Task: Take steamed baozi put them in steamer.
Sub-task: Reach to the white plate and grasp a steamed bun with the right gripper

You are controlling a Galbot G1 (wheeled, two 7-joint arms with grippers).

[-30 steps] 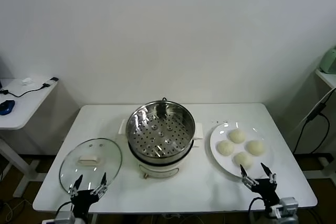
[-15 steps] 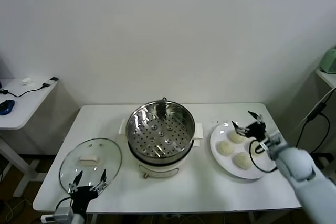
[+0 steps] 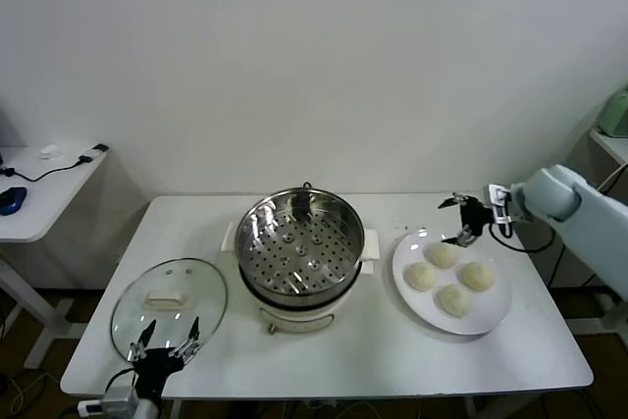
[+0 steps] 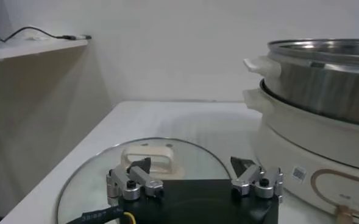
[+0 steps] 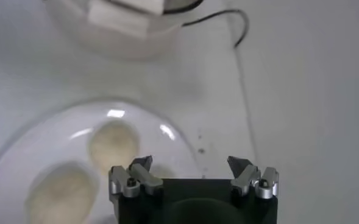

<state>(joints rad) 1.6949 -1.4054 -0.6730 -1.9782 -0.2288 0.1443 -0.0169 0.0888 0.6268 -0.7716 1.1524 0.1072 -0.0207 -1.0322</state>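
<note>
A white table [image 3: 373, 350] fills the middle of the scene. On it, toward its left front corner, lies a round glass lid [image 3: 169, 305] with a white handle; toward its right side sits a flat white plate [image 3: 491, 313]. Left of the table stands a smaller side table [image 3: 39, 198] carrying cables.

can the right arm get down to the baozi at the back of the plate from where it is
Probably yes. The right pincer hangs open just above the rear baozi on the plate, nothing lying between them. The left pincer waits by the glass lid.
</note>
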